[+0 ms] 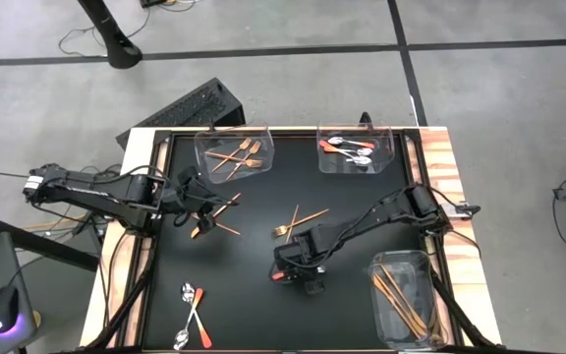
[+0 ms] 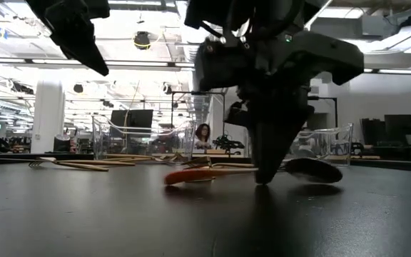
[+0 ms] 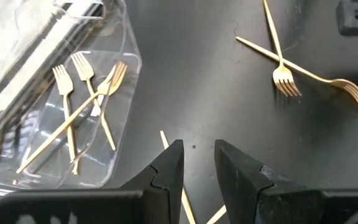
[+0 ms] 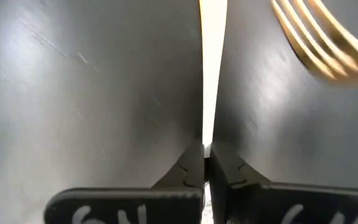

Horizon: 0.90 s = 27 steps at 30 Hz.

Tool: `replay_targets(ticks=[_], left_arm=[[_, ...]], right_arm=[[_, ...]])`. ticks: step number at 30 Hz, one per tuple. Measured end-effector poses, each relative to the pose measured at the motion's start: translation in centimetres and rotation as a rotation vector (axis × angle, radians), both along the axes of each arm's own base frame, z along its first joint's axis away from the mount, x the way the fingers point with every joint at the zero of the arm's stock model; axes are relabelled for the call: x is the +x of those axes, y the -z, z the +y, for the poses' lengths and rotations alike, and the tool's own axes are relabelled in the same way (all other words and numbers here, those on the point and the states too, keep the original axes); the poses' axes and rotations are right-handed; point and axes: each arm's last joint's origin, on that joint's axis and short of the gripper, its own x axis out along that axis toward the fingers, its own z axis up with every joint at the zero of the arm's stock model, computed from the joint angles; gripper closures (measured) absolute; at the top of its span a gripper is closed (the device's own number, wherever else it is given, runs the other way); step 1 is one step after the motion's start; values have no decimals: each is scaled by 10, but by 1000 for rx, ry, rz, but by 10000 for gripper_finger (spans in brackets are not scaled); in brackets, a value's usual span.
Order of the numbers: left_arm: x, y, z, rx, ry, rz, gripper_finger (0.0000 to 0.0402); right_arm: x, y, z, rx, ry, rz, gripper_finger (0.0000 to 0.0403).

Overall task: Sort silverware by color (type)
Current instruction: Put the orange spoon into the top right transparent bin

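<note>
Right pincer is down on the table near the middle, jaws pressed together on a thin pale handle that runs straight out from between them in its wrist view; low view shows a spoon with a red-orange handle lying flat at its tip, so I judge it is pinching that spoon. Left pincer hovers at the left side over a small pile of gold utensils, fingers spread a little, holding nothing.

Progress, near to far. Near left: two red-handled spoons loose on the table. Near right: clear bin with long gold sticks already in it. Middle: two crossed gold forks loose, just beyond the right pincer. Left middle: the pile under the left pincer, unsorted. Far left bin has copper-gold forks inside; far right bin has several red-handled spoons. So I'd say each bin has its type started, roughly half done; left to sort are the near-left spoons, the pinched spoon, the crossed forks and the left pile.

Surface is matte black with a wood-tone edge showing at the right. Floor around is grey tile with dark seams, cables trailing. Beyond the table the low view shows a bright open lab with monitors; a person sits far back.
</note>
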Motion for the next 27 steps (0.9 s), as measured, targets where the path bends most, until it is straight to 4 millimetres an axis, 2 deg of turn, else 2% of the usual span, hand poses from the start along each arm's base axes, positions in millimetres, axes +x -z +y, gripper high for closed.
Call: replay_targets(ticks=[3, 10, 15, 19, 23, 27], left_arm=[[0, 0, 0, 3, -13, -5, 322], [2, -2, 1, 14, -45, -47, 322], [6, -7, 2, 33, -83, -117, 322], [9, -11, 2, 38, -138, -191, 322], [12, -15, 4, 38, -208, -272, 322], [15, -18, 8, 13, -260, -333, 322]], right_arm=[[-1, -11, -11, -2, 32, -5, 385], [-20, -72, -55, -85, 95, -72, 390], [-48, -122, -99, -182, 119, -146, 390], [-78, -151, -141, -296, 177, -136, 390], [-109, -167, -188, -362, 256, -131, 390], [-139, -166, -225, -450, 304, -104, 390]])
